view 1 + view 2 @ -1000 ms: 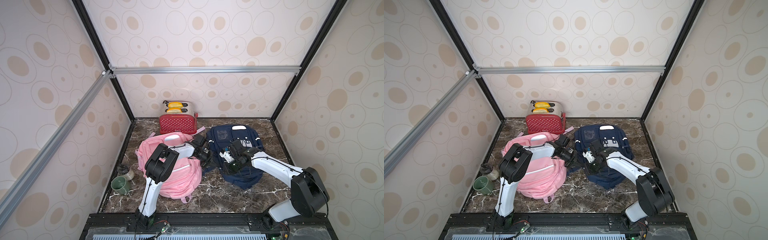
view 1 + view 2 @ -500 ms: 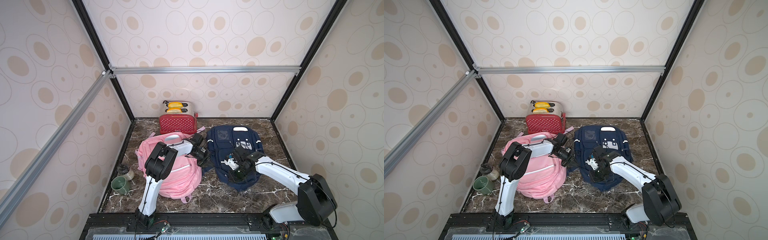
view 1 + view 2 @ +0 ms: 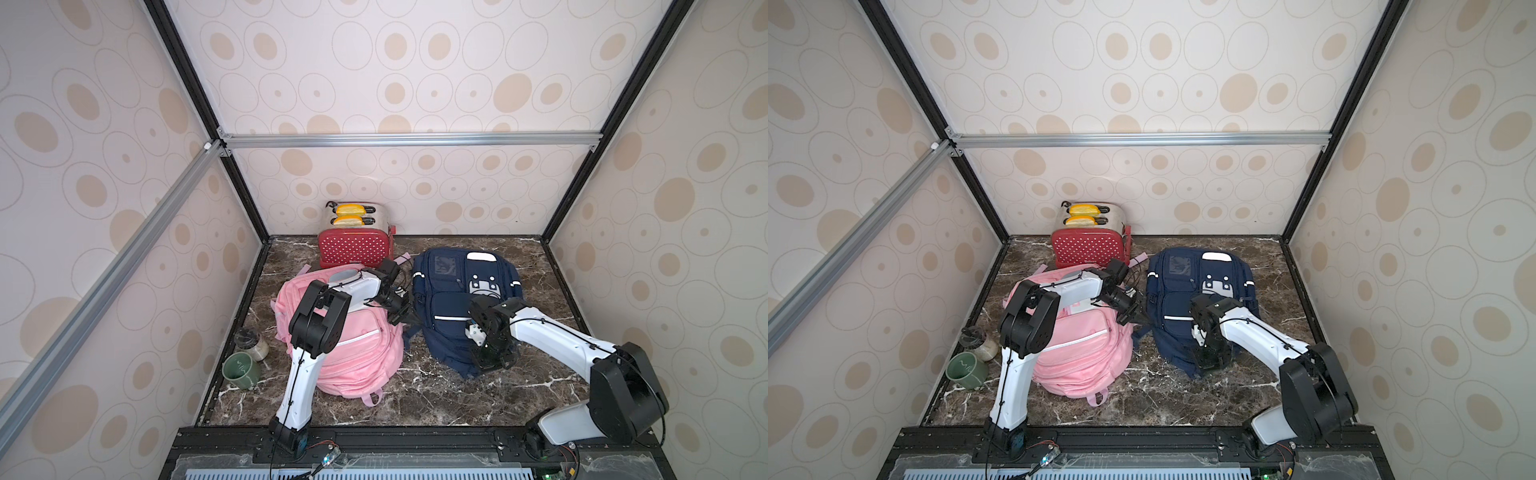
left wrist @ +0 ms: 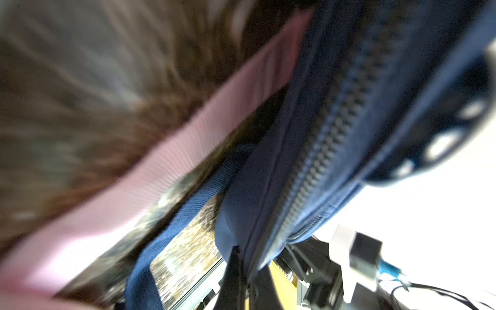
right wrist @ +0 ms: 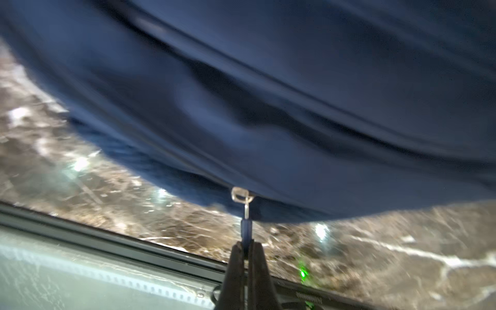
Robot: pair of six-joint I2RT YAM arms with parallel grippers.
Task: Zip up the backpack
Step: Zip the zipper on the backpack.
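Item: navy backpack [image 3: 451, 286], lying flat on the marble tabletop [image 3: 436, 401], just beside a pink backpack [image 3: 357, 357]. My left jaws are closed, pinching a fold of navy cloth at the bag's side next to the zip [image 4: 330, 134], whose teeth look meshed along that stretch. My right jaws are closed on the blue pull tab [image 5: 246, 232], with the metal slider [image 5: 241, 194] at the bag's near edge, above the tabletop. Status, by my estimate: one side is zipped and the slider is near the bag's near end. The cloth beyond it is blurred, so I cannot tell how much track remains. Outstanding: run the slider to its stop.
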